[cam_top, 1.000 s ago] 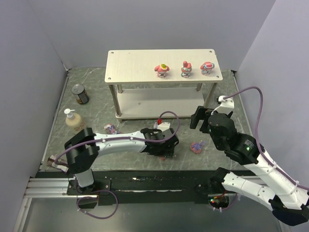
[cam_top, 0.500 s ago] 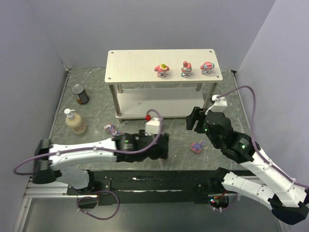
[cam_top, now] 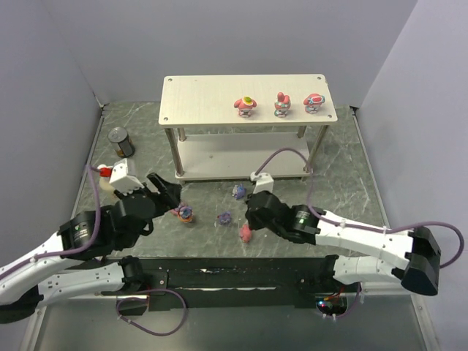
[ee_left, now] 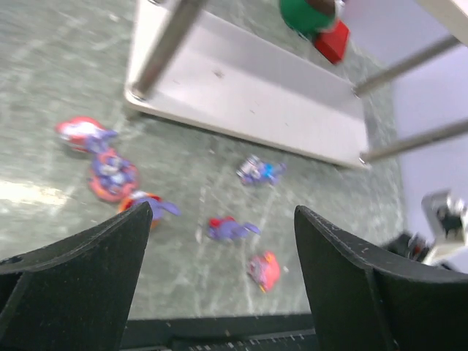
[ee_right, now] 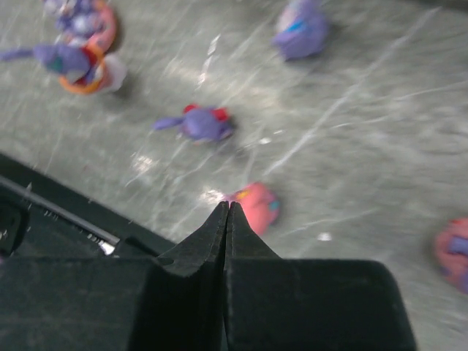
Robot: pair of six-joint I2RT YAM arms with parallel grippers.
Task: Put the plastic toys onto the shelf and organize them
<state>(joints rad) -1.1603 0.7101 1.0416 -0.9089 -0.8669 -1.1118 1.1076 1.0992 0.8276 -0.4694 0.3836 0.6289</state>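
The shelf [cam_top: 205, 95] stands at the back with three pink-hooded toys [cam_top: 281, 104] in a row on the right of its top board. Several more plastic toys lie on the table in front of it: a purple one [cam_top: 224, 217], a blue-purple one [cam_top: 238, 191], a pink one [cam_top: 246, 232] and a small cluster [cam_top: 183, 213]. My right gripper [ee_right: 229, 207] is shut and empty, its tips well above the table near the pink toy [ee_right: 256, 207]. My left gripper [ee_left: 221, 210] is open near the cluster, holding nothing. In the overhead view it [cam_top: 164, 191] sits left of the cluster.
A dark tin can [cam_top: 121, 142] stands at the back left. The black base rail [cam_top: 219, 274] runs along the near edge, close in front of the pink toy. The shelf's lower board [ee_left: 248, 95] and metal legs [ee_left: 164, 44] lie just beyond the loose toys. Grey walls close in both sides.
My left arm has pulled back to the left, uncovering the toys in the middle. My right gripper has swung from the right side down to the front middle and gone from open to shut.
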